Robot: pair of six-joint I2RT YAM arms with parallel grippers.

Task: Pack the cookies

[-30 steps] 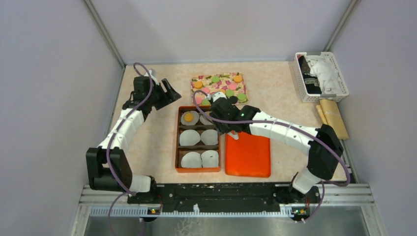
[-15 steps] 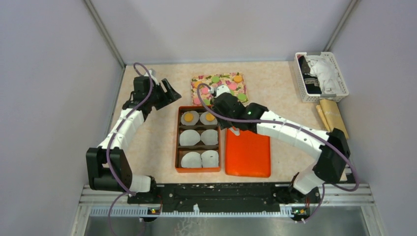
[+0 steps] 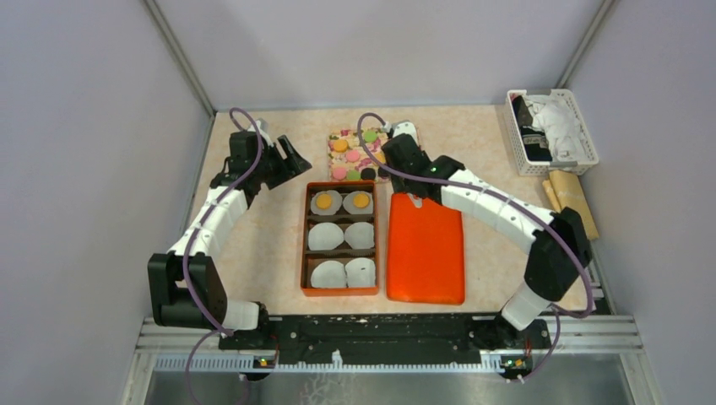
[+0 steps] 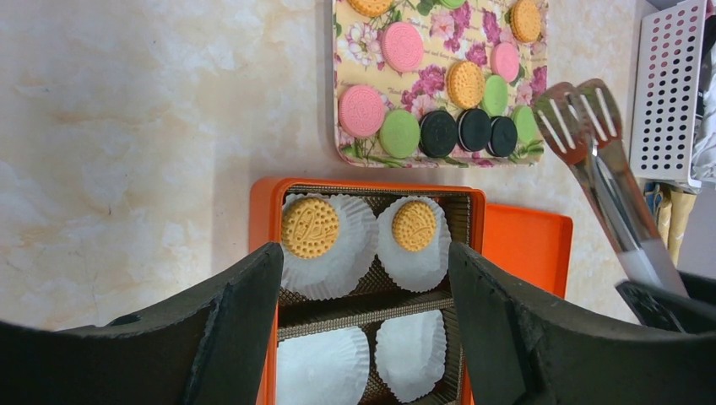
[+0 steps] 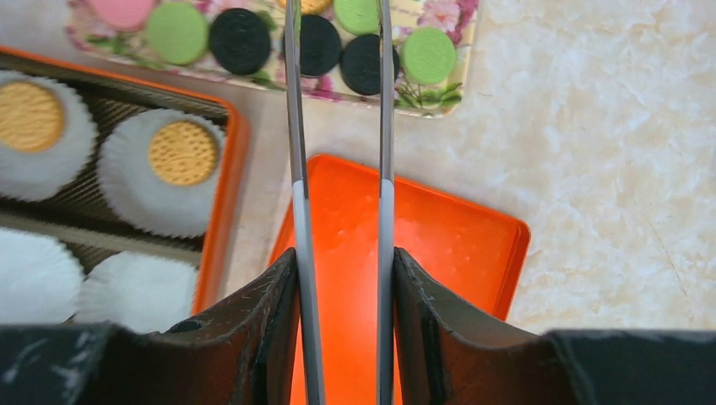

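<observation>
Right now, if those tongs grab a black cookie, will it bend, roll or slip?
Probably stiff: the black cookie looks like a hard flat disc. Lying flat on the floral board, it shouldn't roll, but the smooth metal tongs might slip off its thin edge.

The top view looks down from behind the arm bases (image 3: 371, 325). Both wrist views sit close — sharing the orange box (image 4: 263, 196) and floral board (image 4: 435, 84).

An orange box (image 3: 304, 240) sits mid-worktop (image 3: 490, 152), holding 6 white paper cups (image 3: 325, 237) in 3 rows of 2. An orange lid (image 3: 426, 253) lies just right of it. Behind both lies a floral board (image 4: 432, 81), with metal tongs (image 4: 608, 186) pointing toward its right end. Far right, a white basket (image 3: 557, 168) holds cloth, and tan rolls (image 3: 574, 201) lie beside it.
</observation>
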